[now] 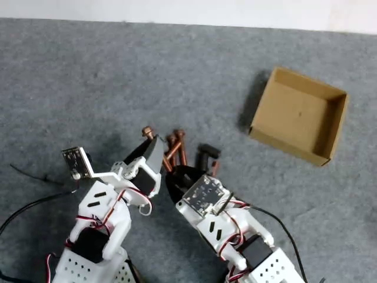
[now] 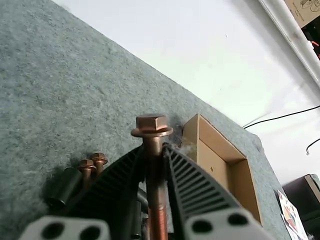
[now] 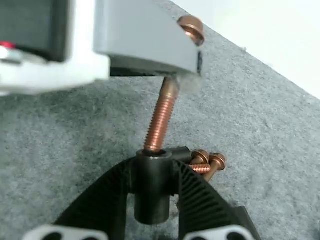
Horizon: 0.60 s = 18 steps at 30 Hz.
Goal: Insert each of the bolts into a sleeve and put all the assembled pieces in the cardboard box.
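**Bolt tip is meeting the sleeve**

The right gripper (image 3: 153, 164) is squeezing a black sleeve (image 3: 151, 195) between its two fingers. The sleeve's open hole is facing the other arm. The left gripper (image 2: 152, 147) is pinching a copper bolt (image 2: 151, 131) by its long stem, with the bolt's head sticking out past the fingertips.

The bolt's screw end is pointing at the sleeve and is sitting right at the hole. It may be just inside, but I cannot tell how deep. The bolt is leaning a little, so its long line is not quite straight with the sleeve's long line. I think the next push is going to need the bolt lined up with the hole first. Both arms are right at the joining spot, so neither is nearer.

Just past the grippers, some spare bolts (image 1: 177, 147) and a spare sleeve (image 1: 206, 154) are lying close together on the grey table (image 1: 88, 76).

Farther off, the cardboard box (image 1: 288, 144) is waiting with nothing in it.

No words that I can read are showing on the bolt, sleeve or box.
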{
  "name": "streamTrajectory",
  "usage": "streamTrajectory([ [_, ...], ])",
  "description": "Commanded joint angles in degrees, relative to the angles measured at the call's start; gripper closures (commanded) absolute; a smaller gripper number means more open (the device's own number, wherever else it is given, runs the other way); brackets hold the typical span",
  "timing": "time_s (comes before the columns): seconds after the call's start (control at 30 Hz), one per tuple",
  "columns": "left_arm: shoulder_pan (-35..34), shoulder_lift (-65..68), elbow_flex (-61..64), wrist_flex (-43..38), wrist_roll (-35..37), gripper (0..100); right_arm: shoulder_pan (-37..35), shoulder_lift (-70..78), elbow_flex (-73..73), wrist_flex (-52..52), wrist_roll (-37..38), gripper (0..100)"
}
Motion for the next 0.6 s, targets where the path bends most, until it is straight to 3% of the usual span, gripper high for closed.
streamTrajectory([
  [0.0, 1.80, -0.31, 0.04, -0.88, 0.09, 99, -0.22, -1.54, 8.92, -0.75, 0.53, 99.4],
  [0.23, -0.75, -0.31, 0.04, -1.05, 0.18, 99, -0.57, -1.54, 8.92, -0.48, 0.53, 99.4],
  [0.43, 2.07, -0.31, 0.57, -0.70, 0.18, 99, 0.04, -1.54, 8.92, -0.48, 0.53, 99.4],
  [0.57, 6.46, -0.31, -0.48, 6.15, -0.09, 99, 1.89, -1.54, 8.92, -0.57, 0.44, 99.4],
])
